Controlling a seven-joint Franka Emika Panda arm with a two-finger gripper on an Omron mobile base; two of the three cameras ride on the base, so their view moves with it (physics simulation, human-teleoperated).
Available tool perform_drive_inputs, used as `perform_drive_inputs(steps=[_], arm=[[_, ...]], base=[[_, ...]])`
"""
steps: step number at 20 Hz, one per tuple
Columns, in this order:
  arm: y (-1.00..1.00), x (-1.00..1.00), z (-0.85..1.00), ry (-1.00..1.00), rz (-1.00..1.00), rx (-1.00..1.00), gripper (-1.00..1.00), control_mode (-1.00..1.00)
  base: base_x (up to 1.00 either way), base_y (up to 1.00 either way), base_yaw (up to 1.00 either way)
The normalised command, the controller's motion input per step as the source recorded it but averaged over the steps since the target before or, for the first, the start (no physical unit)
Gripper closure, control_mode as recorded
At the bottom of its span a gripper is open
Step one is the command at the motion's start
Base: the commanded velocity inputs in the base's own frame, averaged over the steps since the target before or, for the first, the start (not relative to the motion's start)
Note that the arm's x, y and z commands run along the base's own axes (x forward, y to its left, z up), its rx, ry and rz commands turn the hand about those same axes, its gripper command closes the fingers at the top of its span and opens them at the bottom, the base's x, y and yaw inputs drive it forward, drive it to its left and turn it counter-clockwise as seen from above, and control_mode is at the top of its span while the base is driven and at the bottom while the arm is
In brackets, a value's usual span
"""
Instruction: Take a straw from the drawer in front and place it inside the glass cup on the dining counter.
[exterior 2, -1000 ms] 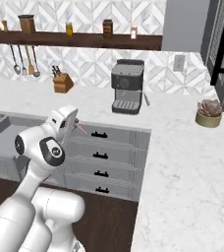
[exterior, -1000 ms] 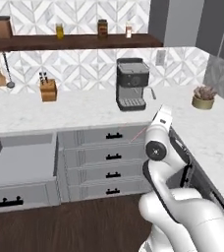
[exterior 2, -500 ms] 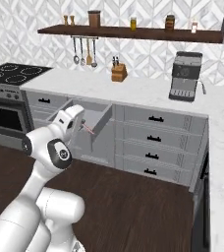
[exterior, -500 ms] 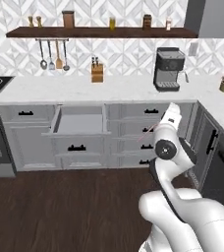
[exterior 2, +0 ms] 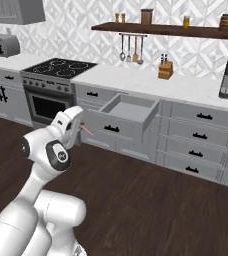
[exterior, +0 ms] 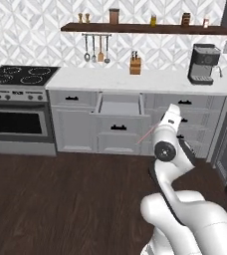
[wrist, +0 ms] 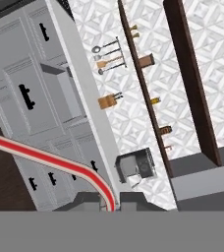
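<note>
My gripper (exterior: 163, 122) is shut on the straw (exterior: 148, 133), a thin pink-red stick that slants down to the left from the fingers. In the right base view the straw (exterior 2: 86, 130) juts right from the gripper (exterior 2: 80, 127). In the hand view it (wrist: 50, 160) runs from between the fingertips (wrist: 90, 199) out to the left edge. The drawer (exterior: 118, 105) stands pulled open in the grey cabinet row, well beyond the arm, also seen as the drawer (exterior 2: 129, 108) and the drawer (wrist: 60, 93). The glass cup and the dining counter are out of view.
A black stove (exterior: 21, 74) with its oven sits left of the drawer. On the white counter stand a knife block (exterior: 135, 64) and a coffee machine (exterior: 203, 63). Utensils hang under a dark shelf (exterior: 145, 28). Dark wood floor (exterior: 60, 199) spreads between me and the cabinets.
The whole picture has shifted: the base has backed away and turned, so the cabinets and open drawer lie farther off. The straw stays in the shut gripper.
</note>
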Motion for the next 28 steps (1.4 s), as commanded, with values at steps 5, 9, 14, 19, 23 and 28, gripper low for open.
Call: perform_drive_inputs(steps=[5,9,14,19,23,28], arm=[[0.0,0.0,0.0,0.0,0.0,0.0,1.0,1.0],[0.0,0.0,0.0,0.0,0.0,0.0,1.0,1.0],[0.0,0.0,0.0,0.0,0.0,0.0,1.0,1.0],[0.0,0.0,0.0,0.0,0.0,0.0,1.0,1.0],[0.0,0.0,0.0,0.0,0.0,0.0,1.0,1.0],[0.0,0.0,0.0,0.0,0.0,0.0,1.0,1.0]], base=[[-1.0,0.26,0.1],[-1.0,0.06,0.08],[-0.89,-0.11,-0.29],[-0.84,0.81,-0.08],[-0.6,1.0,-0.2],[-0.13,1.0,-0.24]])
